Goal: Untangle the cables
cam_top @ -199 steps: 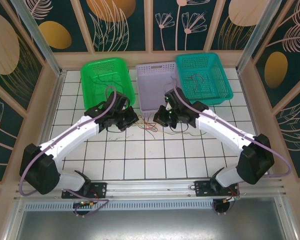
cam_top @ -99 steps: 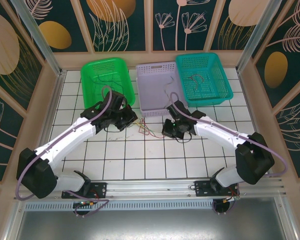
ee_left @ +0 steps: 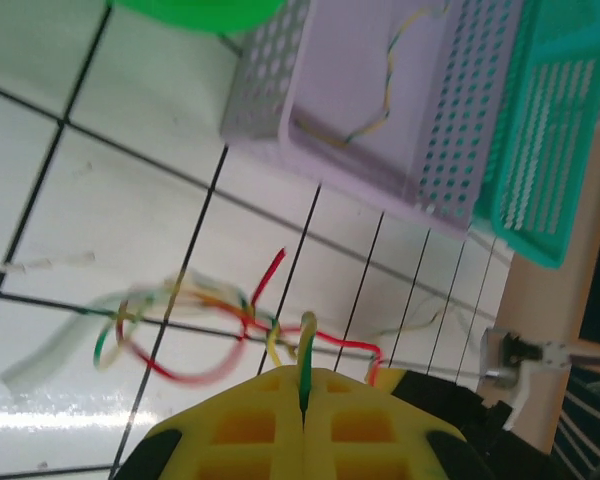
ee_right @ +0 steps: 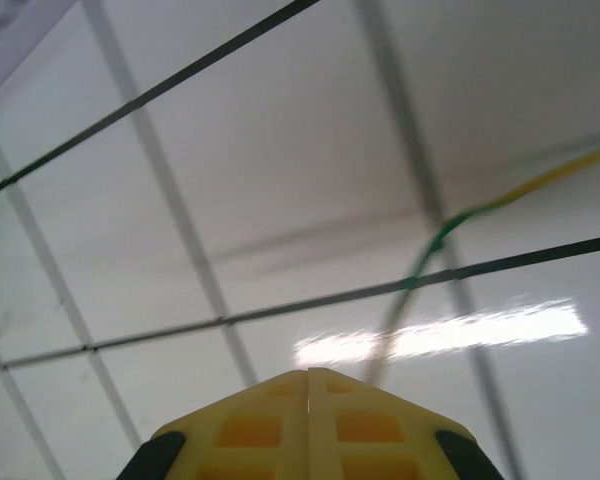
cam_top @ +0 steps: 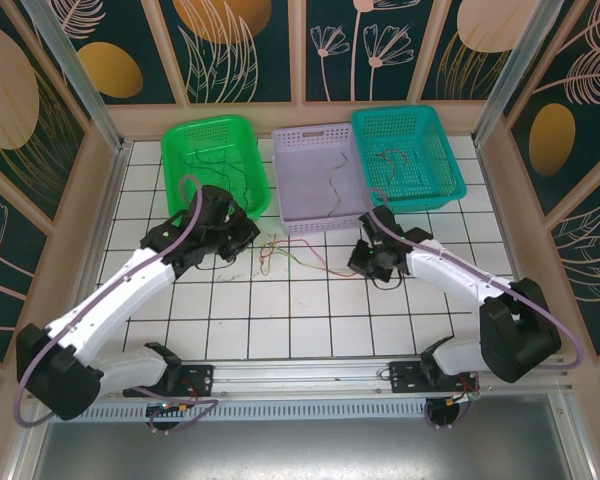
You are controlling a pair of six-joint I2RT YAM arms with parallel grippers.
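Green cable [ee_left: 305,362] clamped in left pincer [ee_left: 305,374], clear from its wrist.

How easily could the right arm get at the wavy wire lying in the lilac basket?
Probably yes: the wire lies in the open-topped lilac basket, just beyond the right tool, with nothing over it. That tool is shut, though, so it would have to open first.
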